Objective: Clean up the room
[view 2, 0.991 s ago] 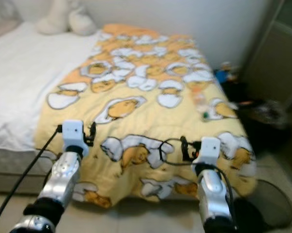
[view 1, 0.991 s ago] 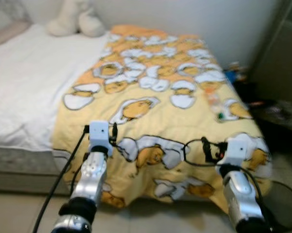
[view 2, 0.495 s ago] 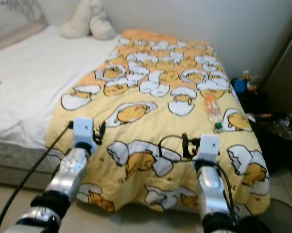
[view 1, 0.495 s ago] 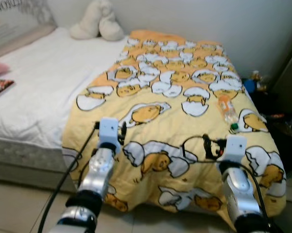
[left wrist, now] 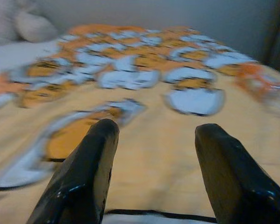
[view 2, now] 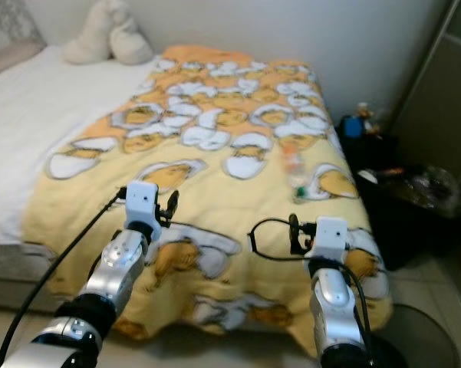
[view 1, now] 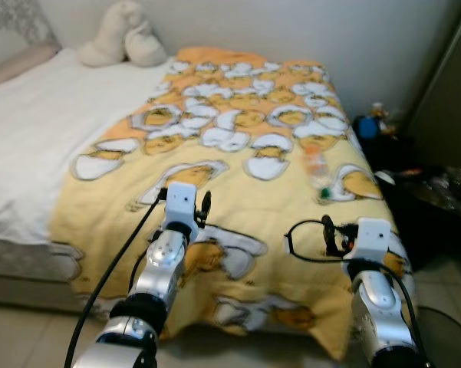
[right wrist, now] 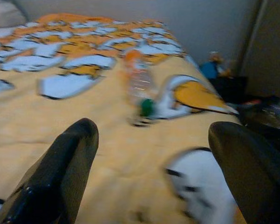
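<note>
I held both pincers spread: the right pincer point(right wrist: 151, 158) faced a plastic bottle point(right wrist: 139, 88) lying ahead on the quilt point(view 1: 238, 153); the left pincer point(left wrist: 153, 168) gripped nothing.

Yellow egg-print blanket point(view 2: 215, 153) on bed, plastic bottle point(view 2: 295, 170) lying on it, both arms raised

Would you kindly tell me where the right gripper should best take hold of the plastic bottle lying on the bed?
Probably around its clear middle. The bottle lies flat on the yellow blanket, green cap toward the robot, so the open right gripper could come from above, fingers either side of the narrow body.
</note>
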You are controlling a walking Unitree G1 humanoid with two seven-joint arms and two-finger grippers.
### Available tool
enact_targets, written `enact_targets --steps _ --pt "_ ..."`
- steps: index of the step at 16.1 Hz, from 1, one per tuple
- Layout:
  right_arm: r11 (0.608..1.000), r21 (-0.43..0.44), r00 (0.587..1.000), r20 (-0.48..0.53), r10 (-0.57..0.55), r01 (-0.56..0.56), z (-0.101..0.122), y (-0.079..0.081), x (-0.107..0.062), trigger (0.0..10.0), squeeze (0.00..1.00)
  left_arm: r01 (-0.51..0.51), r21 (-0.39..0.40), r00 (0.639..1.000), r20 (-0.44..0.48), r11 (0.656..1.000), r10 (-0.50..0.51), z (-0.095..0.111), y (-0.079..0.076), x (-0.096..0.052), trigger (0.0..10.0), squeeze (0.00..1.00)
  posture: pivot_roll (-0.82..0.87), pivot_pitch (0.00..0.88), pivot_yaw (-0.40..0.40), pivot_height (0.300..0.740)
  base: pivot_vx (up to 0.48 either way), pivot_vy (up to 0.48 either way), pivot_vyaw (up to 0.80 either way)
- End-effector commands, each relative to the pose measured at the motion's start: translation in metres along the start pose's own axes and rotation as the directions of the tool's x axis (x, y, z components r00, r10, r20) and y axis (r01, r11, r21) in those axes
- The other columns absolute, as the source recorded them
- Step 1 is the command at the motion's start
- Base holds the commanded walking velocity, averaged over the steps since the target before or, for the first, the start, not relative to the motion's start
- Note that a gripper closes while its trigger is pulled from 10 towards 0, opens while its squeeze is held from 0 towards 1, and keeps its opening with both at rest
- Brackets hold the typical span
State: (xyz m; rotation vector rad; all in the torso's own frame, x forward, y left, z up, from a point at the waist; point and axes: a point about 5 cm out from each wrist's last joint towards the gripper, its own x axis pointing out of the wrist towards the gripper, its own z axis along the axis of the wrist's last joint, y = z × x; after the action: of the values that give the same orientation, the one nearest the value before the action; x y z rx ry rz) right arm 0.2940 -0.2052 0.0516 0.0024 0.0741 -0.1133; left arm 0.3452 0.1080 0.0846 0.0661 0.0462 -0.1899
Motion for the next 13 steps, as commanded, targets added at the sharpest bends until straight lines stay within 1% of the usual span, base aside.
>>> enact_targets --steps 1,2,3,4,5,6,9,10,13 --pt "1.000 -0.007 1.000 0.009 -0.017 0.017 0.002 -0.008 -0.002 10.0 0.00 0.024 -0.033 1.000 0.000 0.999 -0.024 -0.003 -0.008 -0.001 10.0 0.00 0.05 0.000 0.012 0.740 0.364 -0.311 0.00" --pt "1.000 -0.008 1.000 0.006 -0.010 0.011 0.001 -0.008 -0.003 10.0 0.00 0.026 -0.075 0.999 -0.018 0.997 -0.027 -0.006 -0.008 -0.002 10.0 0.00 0.05 0.000 0.007 0.740 0.000 0.000 0.00" --pt "1.000 -0.013 1.000 0.004 -0.002 0.002 0.001 -0.008 -0.004 10.0 0.00 0.045 -0.132 0.999 0.014 0.990 -0.044 -0.003 -0.010 -0.003 10.0 0.00 0.05 0.000 0.003 0.740 0.000 0.000 0.00" --pt "1.000 -0.019 1.000 0.002 0.008 -0.008 0.002 -0.007 -0.003 10.0 0.00 0.009 -0.180 1.000 0.025 0.984 -0.005 -0.002 -0.008 -0.004 10.0 0.00 0.05 0.000 -0.001 0.740 0.458 0.000 0.00" --pt "1.000 -0.025 1.000 0.006 0.015 -0.015 0.004 -0.006 -0.002 10.0 0.00 0.009 -0.198 1.000 0.027 0.980 -0.004 -0.001 -0.009 -0.003 10.0 0.00 0.04 0.000 -0.004 0.740 0.472 0.000 0.00" --pt "0.999 -0.035 1.000 0.002 0.012 -0.012 0.005 -0.006 0.000 10.0 0.00 0.012 -0.142 0.999 0.038 0.990 -0.007 0.002 -0.010 -0.001 10.0 0.00 0.04 0.000 -0.005 0.740 0.461 0.000 0.00" --pt "1.000 -0.024 1.000 0.002 0.016 -0.015 0.007 -0.006 0.002 10.0 0.00 0.003 -0.148 1.000 0.031 0.989 0.002 0.002 -0.010 0.000 10.0 0.00 0.04 0.000 -0.001 0.740 0.474 0.000 0.00" --pt "0.999 -0.029 0.999 0.005 0.038 -0.038 0.009 -0.001 0.004 10.0 0.00 -0.005 -0.150 1.000 0.027 0.989 0.009 0.002 -0.009 0.000 10.0 0.00 0.02 0.000 0.016 0.740 0.472 0.000 0.00" --pt "0.999 -0.023 0.999 0.018 0.039 -0.038 0.012 0.003 0.005 10.0 0.00 -0.011 -0.151 1.000 0.018 0.988 0.014 0.000 -0.010 0.000 10.0 0.00 0.01 0.000 0.029 0.740 0.472 0.000 0.00"
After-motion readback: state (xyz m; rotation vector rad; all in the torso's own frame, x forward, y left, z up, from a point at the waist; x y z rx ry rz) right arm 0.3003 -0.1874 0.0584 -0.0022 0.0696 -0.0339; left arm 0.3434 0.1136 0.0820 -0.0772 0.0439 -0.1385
